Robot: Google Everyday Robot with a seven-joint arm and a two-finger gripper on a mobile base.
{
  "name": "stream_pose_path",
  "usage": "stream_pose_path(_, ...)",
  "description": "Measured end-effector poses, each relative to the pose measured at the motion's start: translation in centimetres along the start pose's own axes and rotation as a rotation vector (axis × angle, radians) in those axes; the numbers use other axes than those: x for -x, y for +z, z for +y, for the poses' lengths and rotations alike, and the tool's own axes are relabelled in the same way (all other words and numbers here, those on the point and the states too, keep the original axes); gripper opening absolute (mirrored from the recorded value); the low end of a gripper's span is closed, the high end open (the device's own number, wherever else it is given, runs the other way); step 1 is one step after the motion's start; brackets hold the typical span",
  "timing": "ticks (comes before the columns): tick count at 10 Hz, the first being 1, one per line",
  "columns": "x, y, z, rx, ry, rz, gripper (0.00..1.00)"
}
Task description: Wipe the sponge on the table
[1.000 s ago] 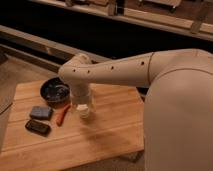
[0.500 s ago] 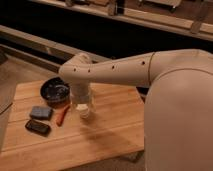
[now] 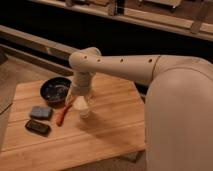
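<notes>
The arm is seen to have shifted since the earlier frame: the gripper [image 3: 83, 108] is held spread and empty, low over the table [image 3: 112, 122]. The sponge [image 3: 41, 112] is found lying flat to the picture's left, long axis crosswise, parted from the gripper by the orange stick [image 3: 63, 115].
</notes>
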Motion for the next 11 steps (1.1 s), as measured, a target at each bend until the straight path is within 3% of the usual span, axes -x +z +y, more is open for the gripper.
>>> stream_pose_path(1,0.5,-1.4,0.2,-0.013,-0.031,-0.023,0.65)
stream_pose_path(2,0.7,-4.4,1.4,-0.057,-0.108,-0.086,0.65)
stream_pose_path(5,-0.7,-7.3,5.2,-0.121,-0.259,-0.144,0.65)
stream_pose_path(7,-2.7,-6.1,7.7,-0.168,-0.362,-0.104,0.65)
stream_pose_path(9,-4.6,-3.8,10.3,-0.247,-0.479,-0.051,0.65)
stream_pose_path(11,-5.5,-2.4,12.4,-0.279,-0.536,-0.016,0.65)
